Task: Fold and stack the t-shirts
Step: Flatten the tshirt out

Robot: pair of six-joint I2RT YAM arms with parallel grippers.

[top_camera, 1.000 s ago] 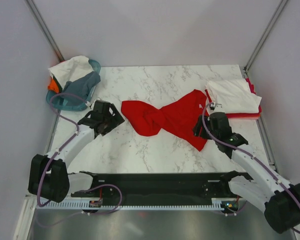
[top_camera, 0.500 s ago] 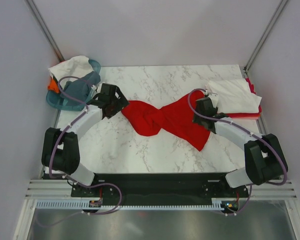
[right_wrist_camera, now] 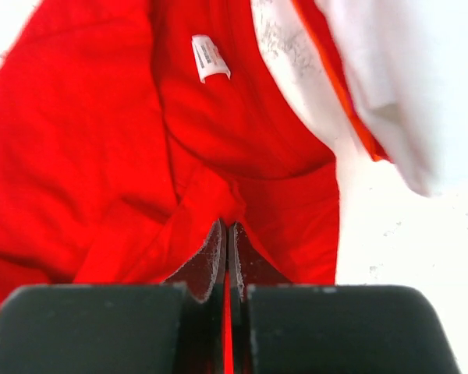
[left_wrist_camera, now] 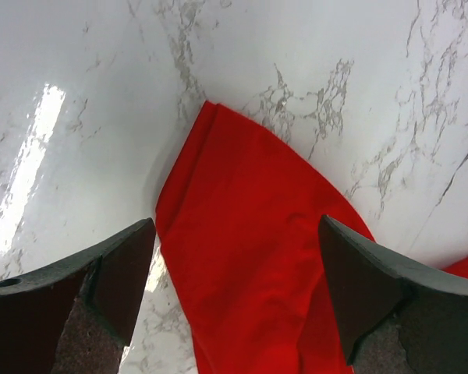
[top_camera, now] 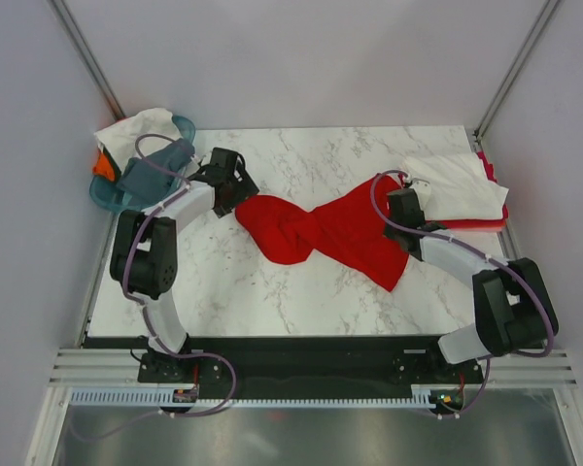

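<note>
You see the red t-shirt (top_camera: 321, 228) lying twisted across the middle of the worktop (top_camera: 272, 291), unfolded, its narrow left tip pointing toward the basket (top_camera: 112, 199). The right end effector (right_wrist_camera: 226, 234) is closed on a thin fold of that shirt beside the collar, below the neck label (right_wrist_camera: 207, 58). The left end effector (left_wrist_camera: 235, 222) stands fully open, its fingers astride the shirt's left tip and gripping nothing. Judge the risks from here. The right pinch takes little cloth and may slip once you pull. The left jaws may catch one layer only, or bunched cloth, so the twist at mid-shirt would stay in when you spread it. The folded white t-shirt (top_camera: 457, 184), resting on another red one (top_camera: 494, 218) at the far right, lies just beside the right end effector; a careless drag could disturb that stack. At the far left the basket holds white, grey (top_camera: 151, 175) and orange cloth, close to the left arm's cable.
</note>
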